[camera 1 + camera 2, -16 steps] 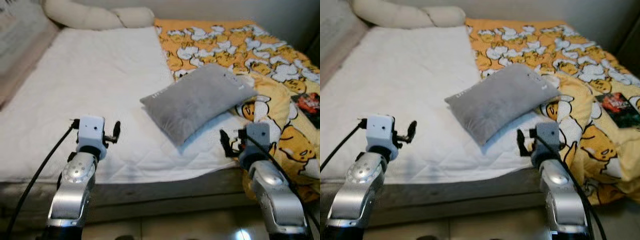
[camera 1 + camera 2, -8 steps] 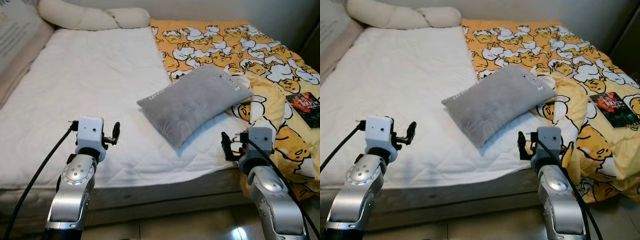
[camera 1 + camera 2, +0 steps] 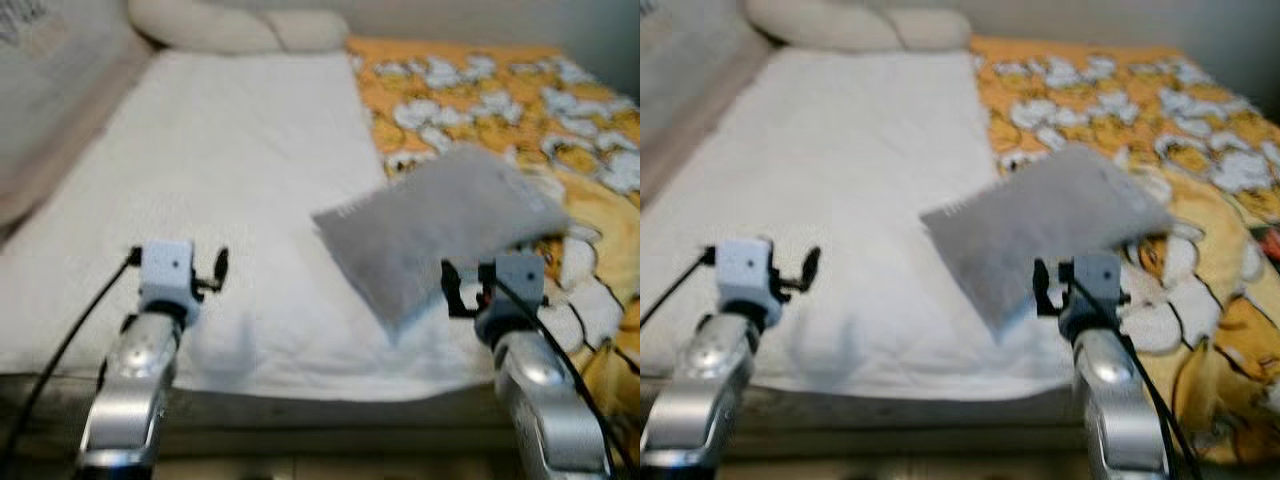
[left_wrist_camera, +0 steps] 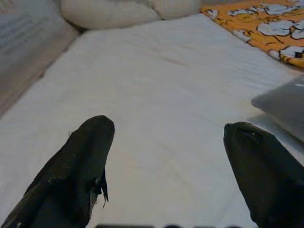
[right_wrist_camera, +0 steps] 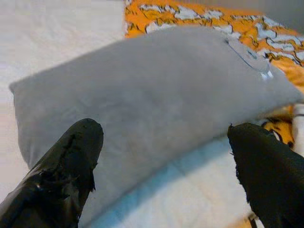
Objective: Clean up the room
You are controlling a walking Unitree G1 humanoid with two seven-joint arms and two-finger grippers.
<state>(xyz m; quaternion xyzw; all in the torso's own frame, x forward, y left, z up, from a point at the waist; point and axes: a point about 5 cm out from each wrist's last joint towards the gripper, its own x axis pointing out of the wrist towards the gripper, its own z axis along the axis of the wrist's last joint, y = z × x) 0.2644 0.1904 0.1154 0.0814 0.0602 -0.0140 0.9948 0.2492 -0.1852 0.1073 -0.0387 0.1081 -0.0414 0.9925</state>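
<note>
**Both grippers raised at the bed edge, grey pillow ahead of the right one**

Head views blurred. Far left: beige headboard or wall panel [image 3: 45, 110] along the bed's side. Cream bolster pillow [image 3: 235, 25] at the far end of the white mattress cover [image 3: 250, 160].

Left gripper [image 4: 166, 156] held up over the near edge of the white cover, fingers [image 4: 80, 161] spread wide apart, nothing between them. Beneath it just plain white quilted cover; a corner of the grey pillow shows at the side of its wrist view.

Centre-right: grey pillow [image 3: 440, 230] lying flat and skewed, partly on the white cover and partly on the orange cartoon-print blanket [image 3: 500, 95]. It has a small patch or tag near one corner [image 5: 249, 57].

Right gripper [image 5: 164, 161] held up near the bed edge, just in front of the grey pillow, jaws wide open, gripping nothing. Fingers [image 5: 71, 161] frame the pillow's near side; cannot tell if they touch it. Orange blanket runs along the bed's right side and hangs over the near corner.
</note>
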